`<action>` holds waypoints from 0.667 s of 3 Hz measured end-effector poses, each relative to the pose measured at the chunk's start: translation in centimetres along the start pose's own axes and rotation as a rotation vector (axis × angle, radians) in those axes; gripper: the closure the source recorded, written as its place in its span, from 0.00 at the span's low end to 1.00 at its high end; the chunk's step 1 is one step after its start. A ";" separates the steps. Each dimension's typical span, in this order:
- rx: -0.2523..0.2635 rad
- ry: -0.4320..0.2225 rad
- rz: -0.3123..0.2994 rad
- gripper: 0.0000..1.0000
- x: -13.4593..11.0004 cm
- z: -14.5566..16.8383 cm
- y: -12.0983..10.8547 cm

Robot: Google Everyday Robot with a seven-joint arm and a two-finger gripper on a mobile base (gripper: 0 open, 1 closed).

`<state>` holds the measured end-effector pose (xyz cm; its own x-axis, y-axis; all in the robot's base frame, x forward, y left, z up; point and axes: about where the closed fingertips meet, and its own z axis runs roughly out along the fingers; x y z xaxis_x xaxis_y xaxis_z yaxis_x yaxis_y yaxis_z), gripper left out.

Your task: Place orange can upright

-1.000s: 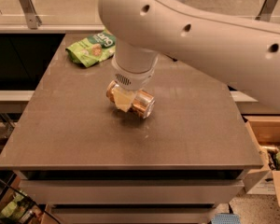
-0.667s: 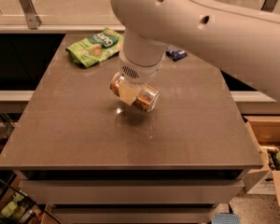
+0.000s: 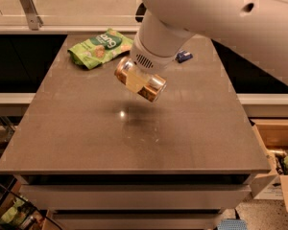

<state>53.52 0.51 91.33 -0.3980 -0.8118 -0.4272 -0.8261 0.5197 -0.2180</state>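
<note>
- The claw (image 3: 138,80) is seen above the rear half of the table (image 3: 77,143), hanging from the end of the white arm (image 3: 221,18) that comes in from the upper right.
- The claw is clenched around the orange can (image 3: 152,86); a pale finger (image 3: 133,82) is laid across the middle of the can's body.
- The orange can is held clear of the table, with nothing touching it from below, and its dim shadow is cast on the surface beneath it.
- The can is not upright: it is held nearly on its side, tilted, with one silver end turned toward the upper left and the other toward the lower right and the camera.
- A green snack bag (image 3: 101,47) is lying flat on the far left part of the table, apart from the can and to its upper left.
- A small blue object (image 3: 184,56) is seen at the far edge of the table, just beside the arm's wrist; what it is cannot be told.
- An open cardboard box (image 3: 278,143) is placed on the floor to the right of the table.
</note>
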 end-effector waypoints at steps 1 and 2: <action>0.002 -0.094 0.007 1.00 -1.1 -0.6 -0.4; -0.019 -0.190 0.013 1.00 -1.7 -0.2 -0.3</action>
<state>54.39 1.67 92.33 -0.3278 -0.7393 -0.5881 -0.8293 0.5234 -0.1956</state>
